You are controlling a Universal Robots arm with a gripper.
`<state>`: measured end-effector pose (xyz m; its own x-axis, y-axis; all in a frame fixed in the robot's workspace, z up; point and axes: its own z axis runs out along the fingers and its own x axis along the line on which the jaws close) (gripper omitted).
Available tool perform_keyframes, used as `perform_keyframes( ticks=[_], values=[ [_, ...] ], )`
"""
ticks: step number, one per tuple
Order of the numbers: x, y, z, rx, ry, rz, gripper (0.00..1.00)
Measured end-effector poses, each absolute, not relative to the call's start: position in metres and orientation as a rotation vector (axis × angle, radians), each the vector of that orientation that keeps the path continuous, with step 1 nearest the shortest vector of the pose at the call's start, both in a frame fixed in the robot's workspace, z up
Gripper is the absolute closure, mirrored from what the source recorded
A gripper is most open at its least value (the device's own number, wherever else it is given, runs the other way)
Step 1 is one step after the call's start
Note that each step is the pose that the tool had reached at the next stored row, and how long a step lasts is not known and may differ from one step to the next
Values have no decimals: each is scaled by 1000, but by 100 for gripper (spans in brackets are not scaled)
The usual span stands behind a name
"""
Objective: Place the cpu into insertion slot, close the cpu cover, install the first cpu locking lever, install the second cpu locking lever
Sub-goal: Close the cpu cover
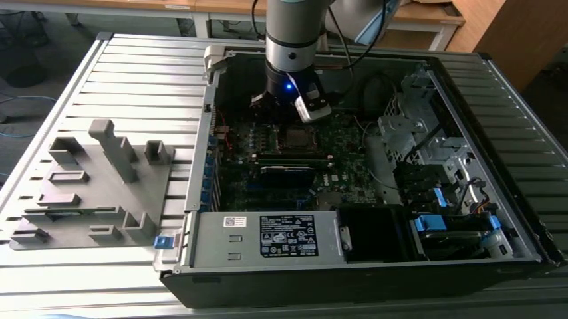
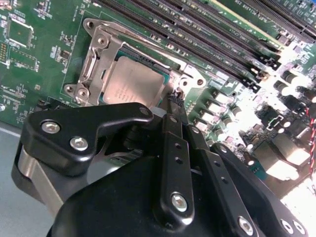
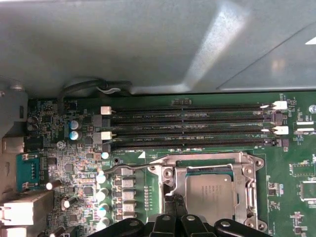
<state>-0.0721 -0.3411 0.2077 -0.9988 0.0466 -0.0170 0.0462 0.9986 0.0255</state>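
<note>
the black two-fingered pincer (image 2: 174, 100) hangs low inside the open black computer case (image 1: 355, 279), its slim fingertips drawn together; whether they pinch anything between them cannot be told. the flat square cpu (image 2: 132, 85) with its dull grey metal top already sits in the square insertion slot (image 2: 101, 42) with the silvery metal rim, and the thin silvery frame-shaped cpu cover (image 3: 207, 171) seems to lie down over the chip's edges, the top showing through its middle opening. the relation that matters: the fingertips are right at the slot's rim, between the cpu and a row of small silver-topped capacitors (image 3: 122, 183), so the chip lies just beyond the tips on the side away from those capacitors. a thin bent wire locking lever (image 3: 132, 168) runs along the slot's neighbouring edge, the one facing the long black memory slots (image 3: 192, 123), with its long axis parallel to them; whether it is latched cannot be told. the capacitors crowd close on one side of the fingers and the memory slots stand near, leaving little room around the socket. in the exterior view the case rests on a slatted metal tabletop (image 1: 142, 73), with a grey moulded tray of upright blocks (image 1: 98, 186) well apart toward the exterior view's left.
</note>
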Motion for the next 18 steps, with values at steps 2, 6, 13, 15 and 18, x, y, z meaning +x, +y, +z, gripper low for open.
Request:
perform_keyframes(
  ticks=[2, 6, 13, 15, 18],
  values=[
    [-72, -341, 208, 73, 3123, 40, 89],
    [-72, -341, 205, 72, 3123, 40, 89],
    [-72, -341, 202, 73, 3123, 39, 89],
    [-73, -341, 202, 73, 3123, 40, 89],
    [-73, -341, 201, 72, 3123, 40, 89]
  ],
)
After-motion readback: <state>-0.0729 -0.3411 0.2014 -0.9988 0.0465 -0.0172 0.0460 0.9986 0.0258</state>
